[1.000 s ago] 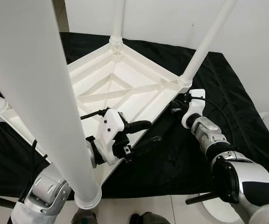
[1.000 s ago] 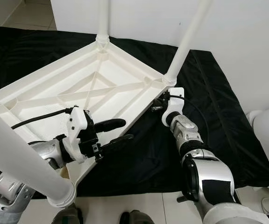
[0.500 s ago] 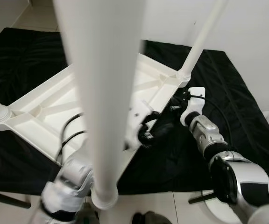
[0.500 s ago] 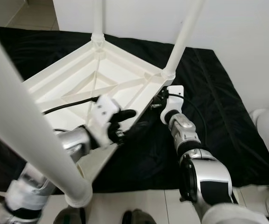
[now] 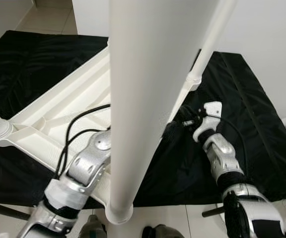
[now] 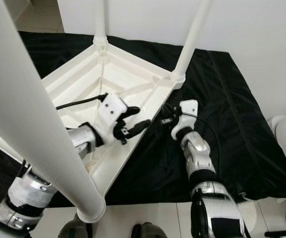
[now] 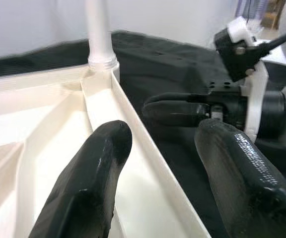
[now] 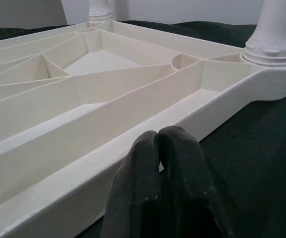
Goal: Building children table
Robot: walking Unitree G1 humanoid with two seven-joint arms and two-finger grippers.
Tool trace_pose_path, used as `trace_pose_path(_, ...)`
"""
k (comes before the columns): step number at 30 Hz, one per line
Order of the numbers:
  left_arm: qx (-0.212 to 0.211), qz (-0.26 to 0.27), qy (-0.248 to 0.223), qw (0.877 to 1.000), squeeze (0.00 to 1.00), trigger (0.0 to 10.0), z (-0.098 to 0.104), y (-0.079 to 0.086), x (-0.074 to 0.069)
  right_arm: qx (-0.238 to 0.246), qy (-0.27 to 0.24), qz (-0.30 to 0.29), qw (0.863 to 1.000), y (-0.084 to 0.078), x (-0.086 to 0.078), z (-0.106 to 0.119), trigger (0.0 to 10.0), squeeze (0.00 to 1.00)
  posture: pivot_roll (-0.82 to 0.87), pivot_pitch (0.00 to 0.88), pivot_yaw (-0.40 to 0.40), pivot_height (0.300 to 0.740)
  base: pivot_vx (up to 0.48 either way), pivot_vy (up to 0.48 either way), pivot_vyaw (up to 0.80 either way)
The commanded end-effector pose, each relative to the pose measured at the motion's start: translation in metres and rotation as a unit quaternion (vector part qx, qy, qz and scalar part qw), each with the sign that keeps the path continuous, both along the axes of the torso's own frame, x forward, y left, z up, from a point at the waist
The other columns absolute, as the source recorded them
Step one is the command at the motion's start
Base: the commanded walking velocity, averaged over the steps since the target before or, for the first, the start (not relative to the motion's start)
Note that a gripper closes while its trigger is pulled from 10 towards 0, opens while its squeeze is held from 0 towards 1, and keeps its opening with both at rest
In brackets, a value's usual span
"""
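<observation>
So the white kids' table is flipped upside down on a black cloth spread over a table top, ribbed underside facing up and legs poking up toward the camera; one leg is so close to the head camera it cuts right across the frame, another leg stands at the corner nearest the right arm, and a third sits at the far corner by the white wall.

Left tool is reached in over the near-right edge of the upturned table; its fingers are spread apart and straddle the rim – one over the inside of the frame, the other out over the cloth – with nothing pinched between them, at least as far as the left wrist view shows.

Right tool is down low on the cloth just outside that same edge, close to the corner leg socket; fingers pressed together, tips touching, gripping nothing; they sit just beside the rim, and I can't tell whether they actually touch it.

A black cable trails across the underside toward the left wrist.
</observation>
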State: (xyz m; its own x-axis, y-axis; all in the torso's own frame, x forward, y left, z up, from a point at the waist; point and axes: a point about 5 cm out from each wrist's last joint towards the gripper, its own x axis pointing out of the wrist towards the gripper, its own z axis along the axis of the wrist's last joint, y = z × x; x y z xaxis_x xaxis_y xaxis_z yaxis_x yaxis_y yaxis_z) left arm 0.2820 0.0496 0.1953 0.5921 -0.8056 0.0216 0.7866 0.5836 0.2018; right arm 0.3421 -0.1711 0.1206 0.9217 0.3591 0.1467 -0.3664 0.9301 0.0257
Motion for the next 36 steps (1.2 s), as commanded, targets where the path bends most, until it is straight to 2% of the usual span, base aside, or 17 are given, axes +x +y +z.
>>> trace_pose_path(1,0.021,-0.107,0.005,0.994,0.00,10.0,-0.006,0.003,-0.009,0.010,-0.009,-0.009,1.000,-0.004,-0.010,0.000,10.0,0.00,0.12,0.063,-0.068,0.740,0.000,0.000,0.00)
trace_pose_path(4,0.030,-0.140,0.015,0.990,0.00,10.0,-0.011,0.018,-0.011,0.016,-0.017,-0.017,1.000,-0.007,-0.030,-0.002,10.0,0.00,0.10,0.057,-0.060,0.740,0.000,0.000,0.00)
trace_pose_path(5,0.030,-0.140,0.015,0.990,0.00,10.0,-0.011,0.018,-0.011,0.016,-0.017,-0.017,1.000,-0.007,-0.030,-0.002,10.0,0.00,0.10,0.057,-0.060,0.740,0.000,0.000,0.00)
trace_pose_path(9,0.043,-0.178,0.018,0.983,0.00,10.0,-0.015,0.034,-0.018,0.016,-0.012,-0.027,0.999,-0.012,-0.049,-0.007,10.0,0.00,0.08,0.054,-0.049,0.740,0.000,0.000,0.00)
trace_pose_path(10,0.053,-0.198,0.035,0.978,0.00,10.0,-0.019,0.040,-0.022,0.013,-0.011,-0.032,0.999,-0.014,-0.053,-0.007,10.0,0.00,0.08,0.054,-0.046,0.740,0.000,0.000,0.00)
trace_pose_path(12,0.064,-0.208,0.024,0.976,0.00,10.0,-0.022,0.045,-0.024,0.013,-0.010,-0.038,0.999,-0.016,-0.058,-0.007,10.0,0.00,0.07,0.052,-0.040,0.740,0.000,0.000,0.00)
trace_pose_path(14,0.078,-0.205,0.032,0.975,0.00,10.0,-0.027,0.051,-0.022,0.013,-0.008,-0.044,0.999,-0.019,-0.062,-0.008,10.0,0.00,0.07,0.050,-0.036,0.740,0.000,0.000,0.00)
trace_pose_path(16,0.095,-0.204,0.043,0.973,0.00,10.0,-0.032,0.066,-0.017,0.008,-0.006,-0.055,0.998,-0.024,-0.069,-0.006,10.0,0.00,0.05,0.040,-0.026,0.740,0.000,0.000,0.00)
trace_pose_path(17,0.095,-0.204,0.043,0.973,0.00,10.0,-0.032,0.066,-0.017,0.008,-0.006,-0.055,0.998,-0.024,-0.069,-0.006,10.0,0.00,0.05,0.040,-0.026,0.740,0.000,0.000,0.00)
trace_pose_path(19,0.105,-0.217,0.048,0.969,0.00,10.0,-0.030,0.081,-0.015,0.006,-0.004,-0.061,0.998,-0.028,-0.076,-0.004,10.0,0.00,0.04,0.038,-0.024,0.740,0.000,0.000,0.00)
trace_pose_path(22,0.114,-0.228,0.046,0.966,0.00,10.0,-0.028,0.095,-0.014,0.001,0.001,-0.066,0.998,-0.030,-0.081,-0.002,10.0,0.00,0.04,0.034,-0.021,0.740,0.000,0.000,0.00)
trace_pose_path(23,0.114,-0.228,0.046,0.966,0.00,10.0,-0.028,0.095,-0.014,0.001,0.001,-0.066,0.998,-0.030,-0.081,-0.002,10.0,0.00,0.04,0.034,-0.021,0.740,0.000,0.000,0.00)
trace_pose_path(24,0.130,-0.228,0.052,0.964,0.00,10.0,-0.030,0.108,-0.013,-0.003,0.005,-0.069,0.998,-0.032,-0.086,-0.001,10.0,0.00,0.04,0.032,-0.020,0.740,0.000,0.000,0.00)
trace_pose_path(25,0.130,-0.228,0.052,0.964,0.00,10.0,-0.030,0.108,-0.013,-0.003,0.005,-0.069,0.998,-0.032,-0.086,-0.001,10.0,0.00,0.04,0.032,-0.020,0.740,0.000,0.000,0.00)
trace_pose_path(27,0.156,-0.228,0.074,0.958,0.00,10.0,-0.033,0.128,-0.014,-0.007,0.008,-0.069,0.998,-0.033,-0.091,-0.002,10.0,0.00,0.03,0.030,-0.019,0.740,0.000,0.000,0.00)
trace_pose_path(29,0.173,-0.231,0.089,0.953,0.00,10.0,-0.034,0.140,-0.017,-0.009,0.011,-0.070,0.997,-0.034,-0.095,-0.001,10.0,0.00,0.04,0.029,-0.024,0.740,0.000,0.000,0.00)
trace_pose_path(36,0.205,-0.241,0.113,0.942,0.00,10.0,-0.036,0.158,-0.027,-0.017,0.022,-0.073,0.997,-0.038,-0.099,0.000,10.0,0.00,0.05,0.030,-0.029,0.740,0.000,0.000,0.00)
